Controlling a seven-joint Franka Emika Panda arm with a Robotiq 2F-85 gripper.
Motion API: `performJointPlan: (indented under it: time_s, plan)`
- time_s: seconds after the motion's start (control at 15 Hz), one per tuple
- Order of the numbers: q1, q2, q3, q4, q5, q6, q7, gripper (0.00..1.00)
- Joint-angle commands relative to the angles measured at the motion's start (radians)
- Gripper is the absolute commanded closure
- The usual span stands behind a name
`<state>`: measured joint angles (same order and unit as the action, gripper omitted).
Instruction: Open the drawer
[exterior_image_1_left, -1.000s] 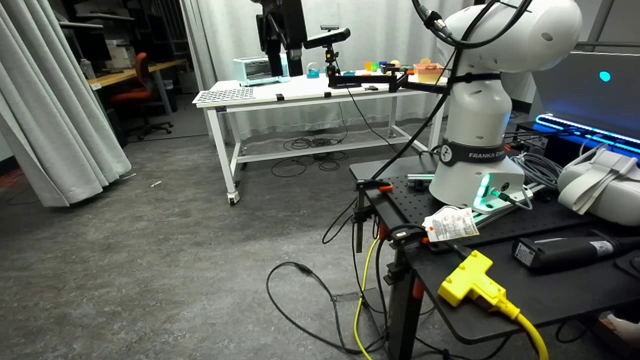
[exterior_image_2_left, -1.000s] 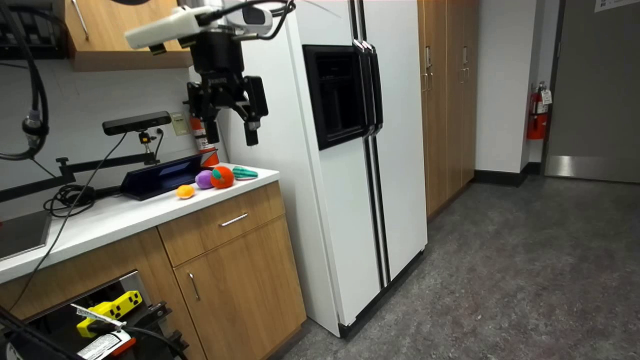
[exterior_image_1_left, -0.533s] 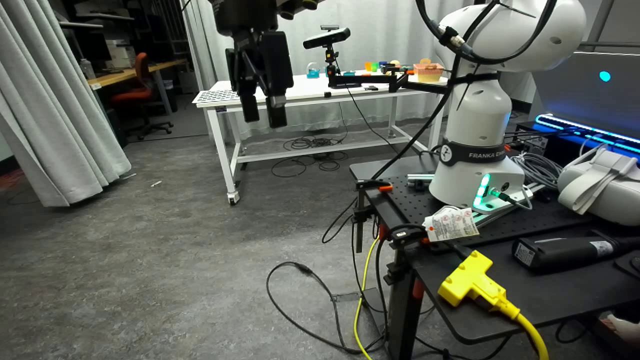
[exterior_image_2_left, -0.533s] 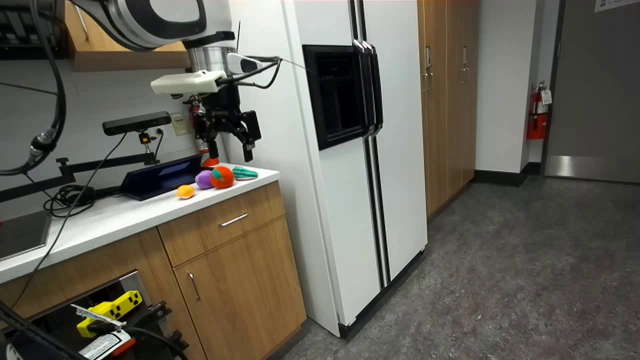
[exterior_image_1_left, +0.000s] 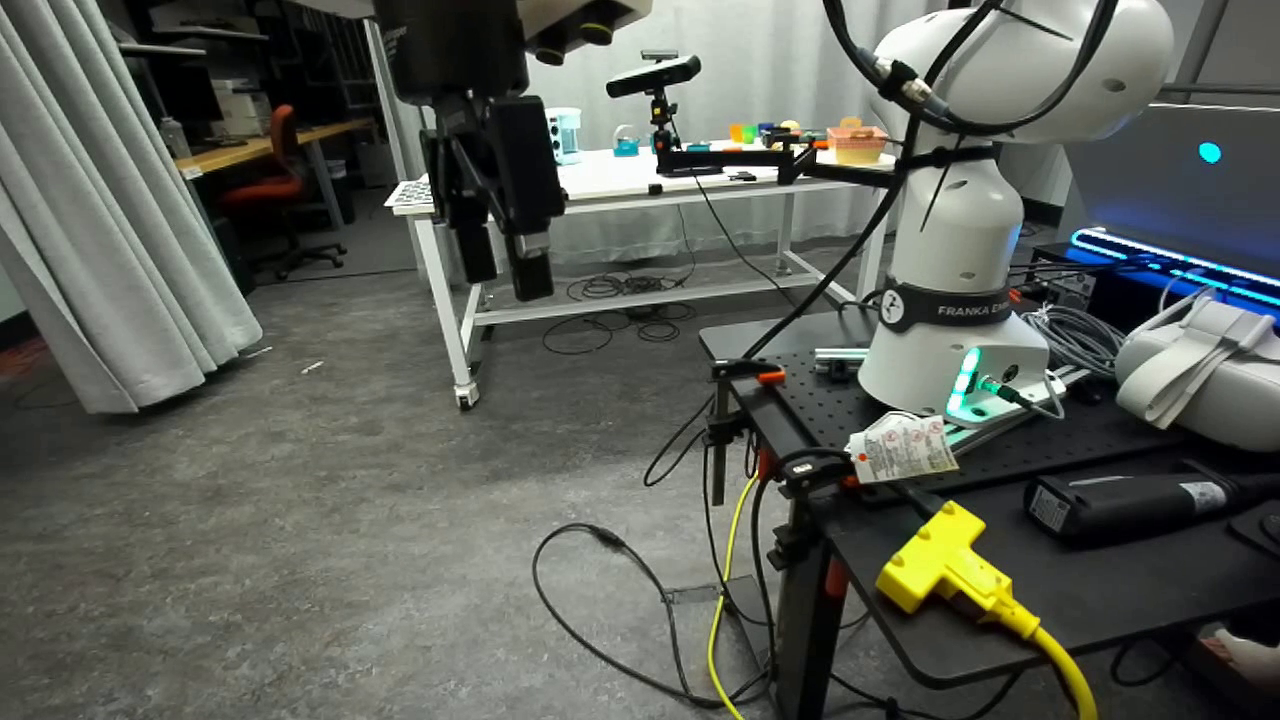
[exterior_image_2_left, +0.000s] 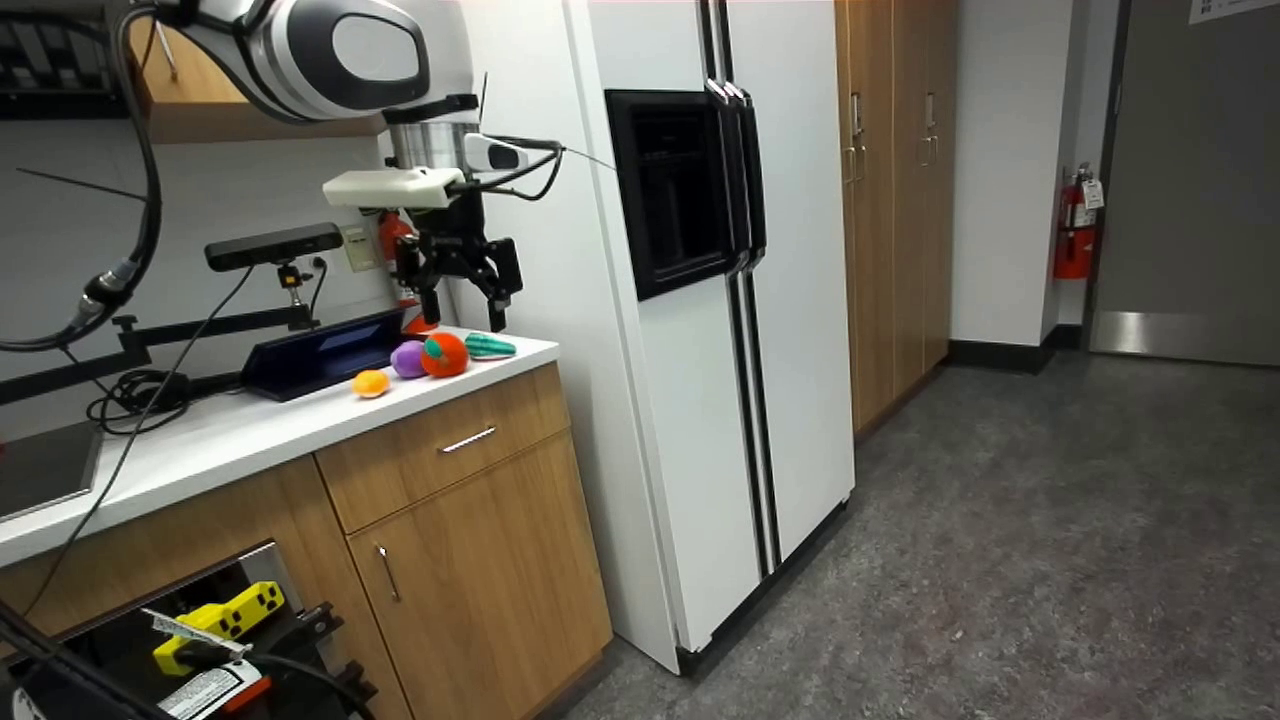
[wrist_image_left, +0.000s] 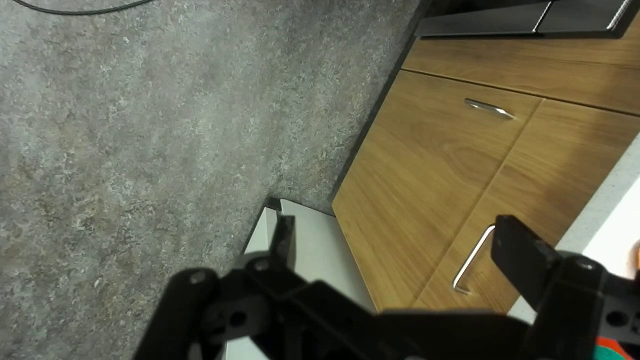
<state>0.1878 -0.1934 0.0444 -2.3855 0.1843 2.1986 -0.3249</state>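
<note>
The drawer (exterior_image_2_left: 395, 478) has a wood front under the white counter and is closed; its inside is hidden. Its silver bar handle (exterior_image_2_left: 467, 440) shows in an exterior view. The drawer front (wrist_image_left: 545, 185) and handle (wrist_image_left: 472, 260) also show in the wrist view, the handle partly behind a finger. My gripper (exterior_image_2_left: 464, 316) is black, points down, and is open and empty. It is apart from the handle and looks higher than it. The gripper also shows in an exterior view (exterior_image_1_left: 506, 280) and in the wrist view (wrist_image_left: 395, 222).
Toy fruits and vegetables, including a red one (exterior_image_2_left: 445, 354), lie on the white counter (exterior_image_2_left: 230, 425) near a dark blue bin (exterior_image_2_left: 325, 352). A white fridge (exterior_image_2_left: 620, 400) stands beside the drawer. A cabinet door (exterior_image_2_left: 480, 570) with its own handle is below it.
The arm has come down, carrying the open gripper lower in both exterior views. The drawer and the things on the counter have not moved.
</note>
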Motion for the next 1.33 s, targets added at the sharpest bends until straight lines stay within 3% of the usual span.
performJointPlan:
  time_s: [0.0, 0.4, 0.8, 0.87, 0.93, 1.27]
  plan:
    - [-0.012, 0.024, 0.008, -0.007, 0.009, 0.020, -0.023, 0.00]
    - [-0.001, 0.232, 0.045, 0.065, 0.053, 0.149, -0.014, 0.00]
    - [-0.002, 0.417, 0.145, 0.227, 0.154, 0.213, 0.080, 0.00]
    - [-0.001, 0.433, 0.156, 0.252, 0.151, 0.202, 0.103, 0.00]
    - [-0.016, 0.384, 0.153, 0.185, 0.118, 0.207, 0.075, 0.00]
    - [-0.014, 0.429, 0.169, 0.238, 0.118, 0.207, 0.105, 0.00]
